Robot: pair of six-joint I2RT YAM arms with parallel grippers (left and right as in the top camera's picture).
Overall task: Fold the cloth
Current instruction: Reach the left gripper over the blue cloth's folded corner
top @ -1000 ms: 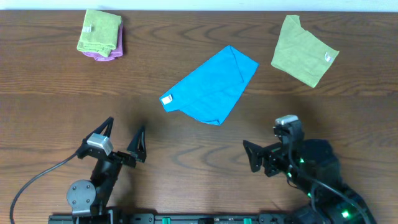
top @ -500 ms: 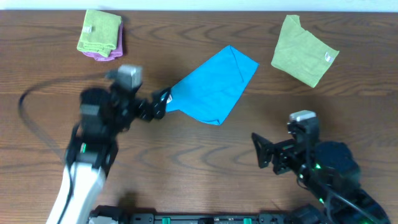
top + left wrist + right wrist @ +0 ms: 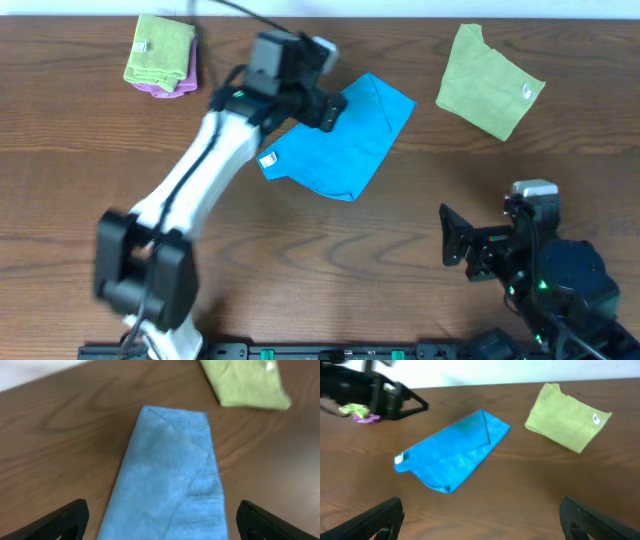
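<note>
The cloth (image 3: 345, 140) is a sky-blue towel lying folded in a slanted strip at the middle back of the table. Its white tag (image 3: 268, 160) sits at the lower-left corner. My left gripper (image 3: 335, 98) is stretched out over the cloth's upper-left edge and stands open. In the left wrist view the cloth (image 3: 170, 475) fills the space between the wide black fingers (image 3: 60, 522), and nothing is held. My right gripper (image 3: 452, 245) hovers open near the front right, well short of the cloth (image 3: 452, 455).
A lime-green cloth (image 3: 488, 82) lies at the back right, close to the blue one's far end. Another lime-green cloth (image 3: 160, 50) is stacked on a purple cloth (image 3: 165, 90) at the back left. The left arm (image 3: 190, 185) crosses the table's left half.
The left arm has swung from the front left up and right to the cloth's upper edge, still open. The right gripper has drifted to the right.
</note>
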